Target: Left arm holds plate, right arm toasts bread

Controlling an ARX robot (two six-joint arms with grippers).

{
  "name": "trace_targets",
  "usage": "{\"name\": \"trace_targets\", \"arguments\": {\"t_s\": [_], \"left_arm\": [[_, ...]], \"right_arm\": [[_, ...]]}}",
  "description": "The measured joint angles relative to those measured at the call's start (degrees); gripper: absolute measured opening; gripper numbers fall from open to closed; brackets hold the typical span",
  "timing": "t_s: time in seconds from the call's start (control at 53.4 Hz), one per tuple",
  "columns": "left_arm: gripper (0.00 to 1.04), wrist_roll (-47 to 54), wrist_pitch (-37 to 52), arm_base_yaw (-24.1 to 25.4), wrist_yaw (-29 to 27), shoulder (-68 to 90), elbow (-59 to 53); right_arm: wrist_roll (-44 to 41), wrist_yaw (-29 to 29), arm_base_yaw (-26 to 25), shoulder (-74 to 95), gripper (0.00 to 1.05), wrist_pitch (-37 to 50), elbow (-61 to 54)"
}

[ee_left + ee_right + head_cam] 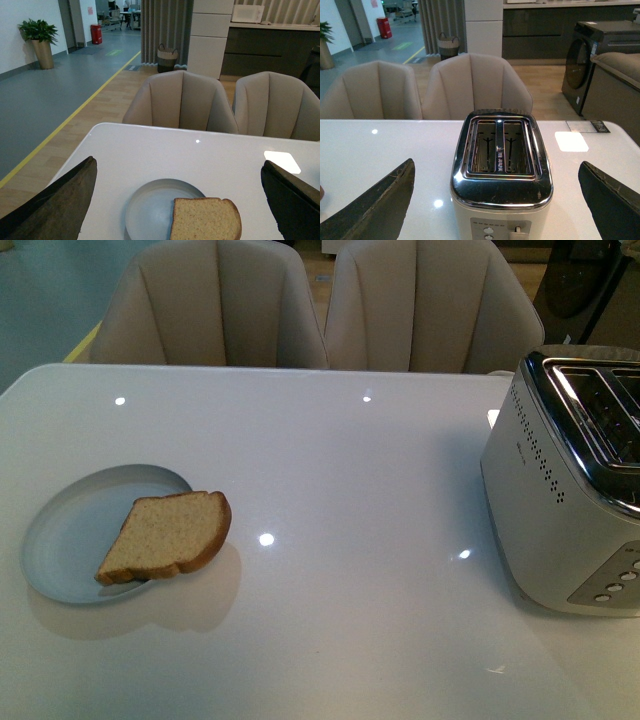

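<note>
The pale blue-grey plate (75, 530) rests on the white table at the front left. A slice of brown bread (170, 535) lies half on it, hanging over its right rim. Neither arm shows in the front view. In the left wrist view the plate (150, 207) and bread (205, 220) lie between the dark fingers (60, 205) of my open left gripper (180, 210), which touch nothing. My right gripper (497, 205) is open too, its fingers (375, 205) on either side of the toaster (500, 185) without contact. Both toaster slots are empty.
The silver two-slot toaster (570, 490) stands at the table's right edge, buttons facing front. Two beige chairs (320, 305) stand behind the far edge of the table (330, 540). A small white patch of reflected light lies on the table beyond the toaster.
</note>
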Motion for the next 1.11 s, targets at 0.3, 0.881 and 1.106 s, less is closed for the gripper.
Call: {"name": "trace_targets", "arguments": {"t_s": [0.3, 0.881, 1.106], "left_arm": [[0.98, 0.0, 0.0, 0.0, 0.0, 0.0, 0.0], [0.98, -15.3, -22.5, 2.2, 10.7, 21.4, 10.4], [0.98, -15.7, -9.2, 4.9, 13.9, 35.6, 13.7]], "right_arm": [[0.0, 0.0, 0.0, 0.0, 0.96, 0.0, 0.0], [0.0, 0.0, 0.0, 0.0, 0.96, 0.0, 0.0], [0.0, 0.0, 0.0, 0.0, 0.96, 0.0, 0.0]]}}
